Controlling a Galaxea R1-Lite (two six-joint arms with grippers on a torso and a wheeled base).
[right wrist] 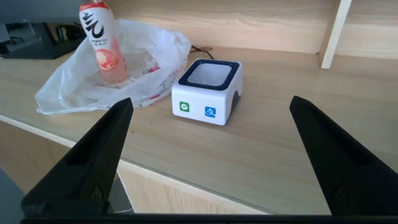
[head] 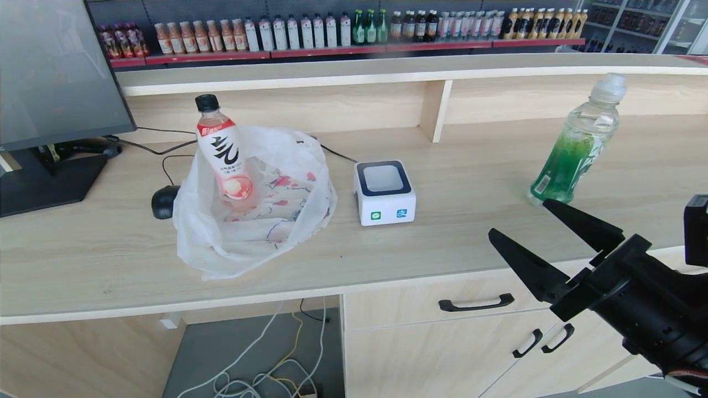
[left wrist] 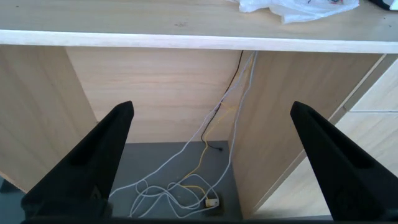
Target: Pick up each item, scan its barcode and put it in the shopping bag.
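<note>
Head view, counter: pale wood, running from left to right, with drawers under its right part.
Head view, shopping bag: white plastic, open at the top, on the left half of the counter.
Head view, pink bottle: 1 bottle with a black cap standing inside the shopping bag, leaning slightly, neck above the rim.
Head view, scanner: small white box with a dark-framed window on top, just right of the bag and apart from it.
Head view, green bottle: standing on the counter at the far right, well apart from the scanner.
Head view, right gripper: at the near right, its 2 black fingers released and spread wide, grasping nothing, pointing toward the counter on the near side of the green bottle.
Head view, surroundings: a monitor at the far left, a black mouse just left of the bag, a shelf of drinks far behind, and cables on the floor under the counter.
Left wrist view, left gripper: below the counter's near edge, its fingers released and wide apart, grasping nothing.
Left wrist view, beyond the fingers: the open space under the counter with cables on the floor, and the bag's edge up on the counter.
Right wrist view, right gripper: 2 fingers spread and free, near the counter's front edge.
Right wrist view, scanner: on the counter between the fingers and farther off.
Right wrist view, shopping bag: beside the scanner, with the pink bottle standing in it.
</note>
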